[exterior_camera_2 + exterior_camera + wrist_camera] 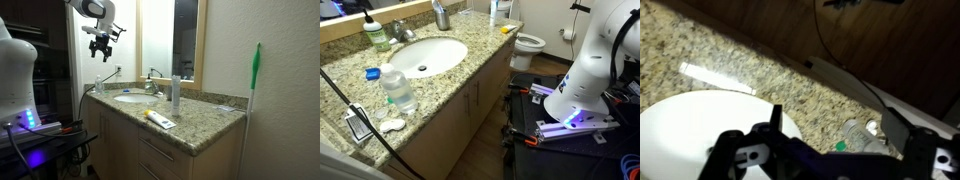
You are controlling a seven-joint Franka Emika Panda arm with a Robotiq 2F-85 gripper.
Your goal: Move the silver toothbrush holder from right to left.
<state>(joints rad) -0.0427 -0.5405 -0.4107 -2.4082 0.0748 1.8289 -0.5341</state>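
The silver toothbrush holder (441, 16) is a small dull-metal cup with thin sticks in its top. It stands upright at the back of the granite counter (460, 72), beside the faucet. My gripper (101, 42) hangs high in the air above the far end of the counter, well away from the holder. In the wrist view the gripper (833, 112) is open and empty, looking down on the sink's edge and a plastic bottle. The holder does not show in the wrist view.
A white sink (425, 55) sits mid-counter, with a green soap bottle (377, 33) behind it. A clear water bottle (398, 88), a blue cap (372, 73) and a cable lie near the front. A yellow item (508, 28) lies by the toilet (528, 45).
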